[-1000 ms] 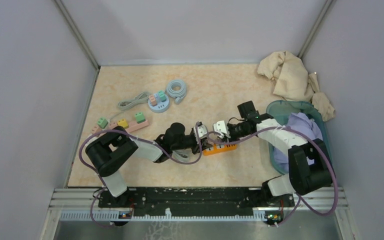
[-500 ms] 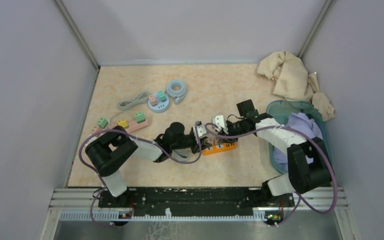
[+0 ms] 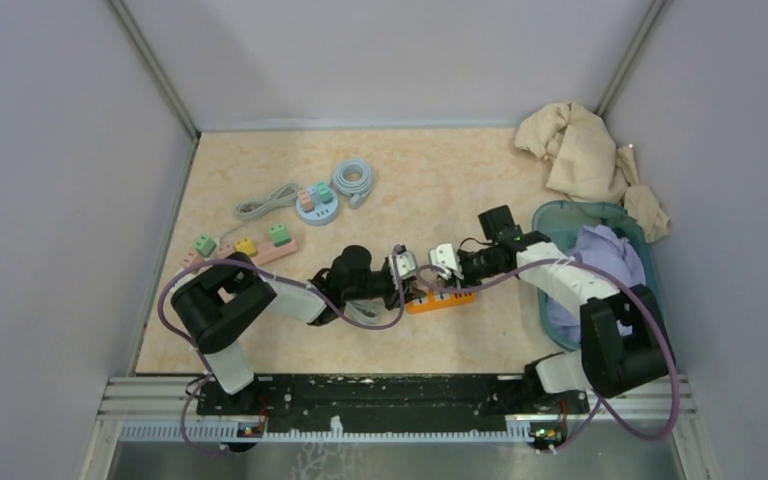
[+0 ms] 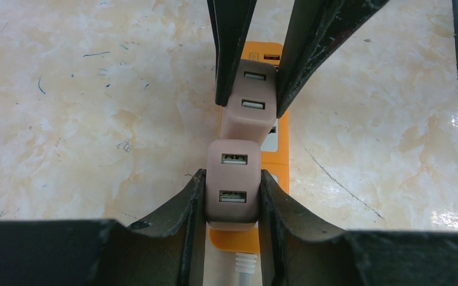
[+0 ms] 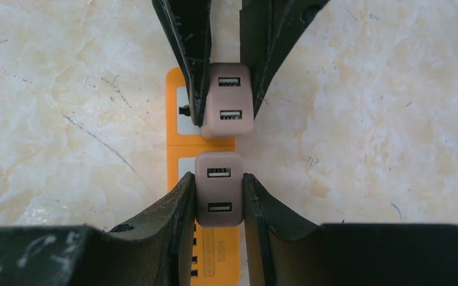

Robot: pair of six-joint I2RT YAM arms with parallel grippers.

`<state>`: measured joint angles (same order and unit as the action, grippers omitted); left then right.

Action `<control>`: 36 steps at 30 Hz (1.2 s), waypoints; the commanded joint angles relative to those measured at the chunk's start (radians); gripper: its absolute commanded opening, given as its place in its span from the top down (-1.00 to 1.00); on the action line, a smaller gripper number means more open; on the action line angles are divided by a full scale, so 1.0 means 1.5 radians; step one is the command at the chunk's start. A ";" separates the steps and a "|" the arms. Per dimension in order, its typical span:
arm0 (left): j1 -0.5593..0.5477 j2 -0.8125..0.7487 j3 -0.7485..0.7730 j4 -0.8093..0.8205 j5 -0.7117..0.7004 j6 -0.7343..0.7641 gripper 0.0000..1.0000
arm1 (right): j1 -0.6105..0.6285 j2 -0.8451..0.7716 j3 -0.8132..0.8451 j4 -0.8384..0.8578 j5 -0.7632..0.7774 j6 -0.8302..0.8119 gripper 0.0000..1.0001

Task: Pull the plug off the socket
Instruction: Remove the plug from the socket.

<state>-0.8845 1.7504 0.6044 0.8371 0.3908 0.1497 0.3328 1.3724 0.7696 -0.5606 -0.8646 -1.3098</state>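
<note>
Left gripper [image 4: 232,189] is clamped on a pink plug [image 4: 233,170] seated in the orange power strip [image 4: 232,237] at mid-table. The right gripper [image 5: 217,193] clamps the second plug [image 5: 217,176] beside it, probably bracing the strip while one pulls. Neither plug looks freed.

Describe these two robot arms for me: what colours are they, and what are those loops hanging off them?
Both the left arm and right arm alternate bulky black joints with smooth white links. A purple cable loops loosely along each. The left gripper and right gripper each have a white block behind two dark, wedge-shaped fingers, scuffed along their edges.
</note>
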 commanded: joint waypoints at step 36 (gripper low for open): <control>0.000 0.026 -0.001 -0.094 -0.013 -0.004 0.99 | 0.024 -0.032 0.013 -0.016 -0.050 0.031 1.00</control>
<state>-0.8955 1.7504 0.6113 0.8207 0.4061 0.1497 0.3248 1.3437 0.7479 -0.5655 -0.8787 -1.2758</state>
